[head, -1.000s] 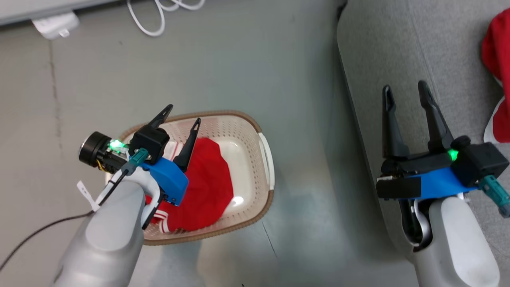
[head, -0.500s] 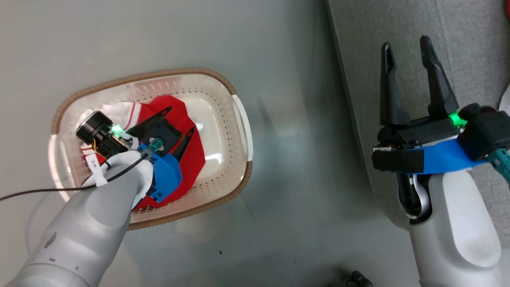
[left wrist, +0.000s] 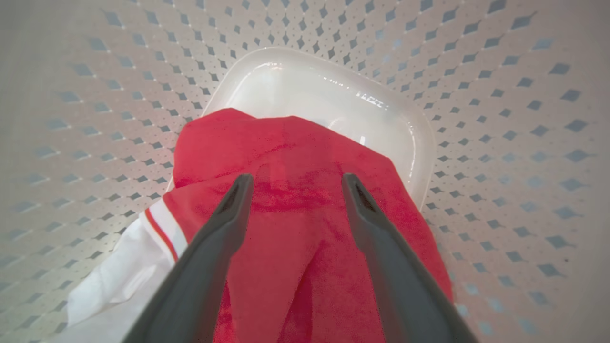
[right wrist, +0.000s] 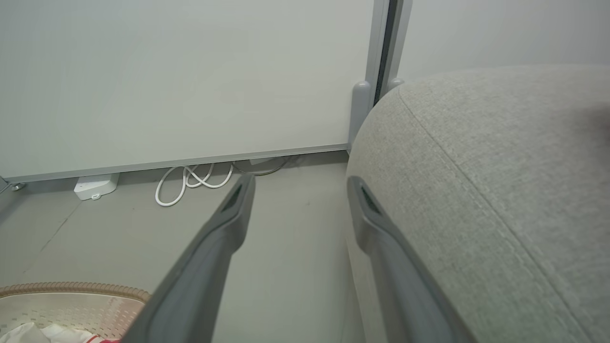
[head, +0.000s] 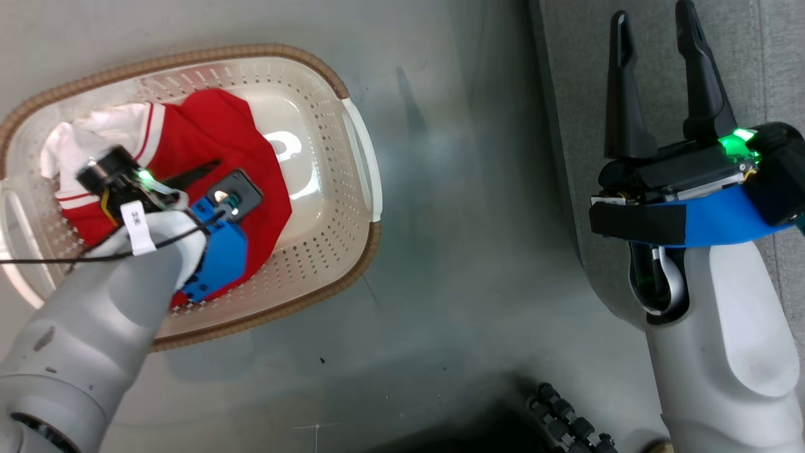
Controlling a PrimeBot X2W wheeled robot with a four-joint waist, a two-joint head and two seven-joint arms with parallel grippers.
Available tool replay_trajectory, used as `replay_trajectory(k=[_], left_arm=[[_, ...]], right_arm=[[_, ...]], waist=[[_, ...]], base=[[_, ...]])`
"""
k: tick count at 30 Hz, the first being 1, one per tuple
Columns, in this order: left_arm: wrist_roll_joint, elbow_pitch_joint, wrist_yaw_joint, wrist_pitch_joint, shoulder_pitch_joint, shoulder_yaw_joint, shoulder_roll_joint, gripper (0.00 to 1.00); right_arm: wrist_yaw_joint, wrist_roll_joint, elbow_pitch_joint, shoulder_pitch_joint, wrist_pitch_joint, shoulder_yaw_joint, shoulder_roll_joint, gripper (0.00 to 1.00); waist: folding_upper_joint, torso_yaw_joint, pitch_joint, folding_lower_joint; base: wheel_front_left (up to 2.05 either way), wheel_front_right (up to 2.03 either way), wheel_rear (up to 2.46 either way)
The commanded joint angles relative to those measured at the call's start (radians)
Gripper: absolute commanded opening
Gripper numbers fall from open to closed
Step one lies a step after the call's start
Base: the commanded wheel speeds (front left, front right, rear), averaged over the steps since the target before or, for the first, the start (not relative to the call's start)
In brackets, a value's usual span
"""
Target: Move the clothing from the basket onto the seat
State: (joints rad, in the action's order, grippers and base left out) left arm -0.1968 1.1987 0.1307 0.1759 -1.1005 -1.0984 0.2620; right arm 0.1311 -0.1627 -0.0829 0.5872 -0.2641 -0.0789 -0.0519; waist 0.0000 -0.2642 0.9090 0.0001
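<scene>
The cream-white basket [head: 352, 145] with its brown rim stands on the floor at the left of the head view. In it lies the clothing [head: 214, 123], a red garment with a white, red-striped part [head: 94, 129] at its left. My left gripper [left wrist: 295, 178] reaches down into the basket, open, its two fingers straddling a red fold [left wrist: 286, 143] close above it, nothing gripped. My right gripper [head: 652, 12] is open and empty, pointing up along the left edge of the grey seat [head: 773, 69]. The seat's rounded corner [right wrist: 476, 166] lies beside the right fingers.
Grey floor separates basket and seat. Far ahead in the right wrist view, a coiled white cable [right wrist: 190, 183] and a white power box [right wrist: 95, 186] lie at the foot of a pale wall, with a grey post [right wrist: 360, 107] by the seat. A dark ribbed part [head: 566, 415] shows at the bottom.
The head camera has tipped down and nearer, so the basket looks bigger. My left gripper has dropped from the rim deep into the basket over the red garment. Both grippers stay open.
</scene>
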Motion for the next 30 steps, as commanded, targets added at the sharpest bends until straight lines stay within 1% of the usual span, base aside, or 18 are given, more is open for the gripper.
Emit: replay_trajectory(k=[1,5,9,17,29,30], left_arm=[[-0.005,0.019,-0.001,-0.030,-0.024,-0.026,0.015,1.00],[-0.017,0.035,-0.001,-0.075,-0.064,-0.086,0.034,1.00],[-0.031,0.050,-0.001,-0.121,-0.088,-0.123,0.055,1.00],[-0.046,0.059,-0.001,-0.171,-0.133,-0.158,0.066,1.00],[-0.057,0.075,-0.001,-0.248,-0.139,-0.178,0.059,1.00],[-0.056,0.076,-0.001,-0.257,-0.137,-0.179,0.058,0.89]], right_arm=[[-0.001,-0.011,0.006,0.020,0.000,-0.001,0.003,1.00],[-0.001,-0.020,0.013,0.039,0.000,-0.001,0.002,1.00],[-0.001,-0.029,0.020,0.045,0.000,-0.003,0.003,1.00],[-0.001,-0.035,0.035,0.054,0.000,0.000,0.003,1.00],[-0.001,-0.036,0.048,0.047,0.000,0.011,0.002,1.00],[-0.001,-0.035,0.047,0.047,0.000,0.013,0.002,1.00]], waist=[[0.0000,-0.011,0.029,-0.0001],[0.0000,-0.022,0.063,-0.0001],[0.0000,-0.031,0.093,-0.0001],[0.0000,-0.040,0.148,-0.0001],[0.0000,-0.038,0.172,-0.0001],[0.0000,-0.037,0.172,-0.0001]], base=[[0.00,0.00,0.00],[0.00,0.00,0.00],[0.00,0.00,0.00],[0.00,0.00,0.00],[0.00,0.00,0.00],[0.00,0.00,0.00]])
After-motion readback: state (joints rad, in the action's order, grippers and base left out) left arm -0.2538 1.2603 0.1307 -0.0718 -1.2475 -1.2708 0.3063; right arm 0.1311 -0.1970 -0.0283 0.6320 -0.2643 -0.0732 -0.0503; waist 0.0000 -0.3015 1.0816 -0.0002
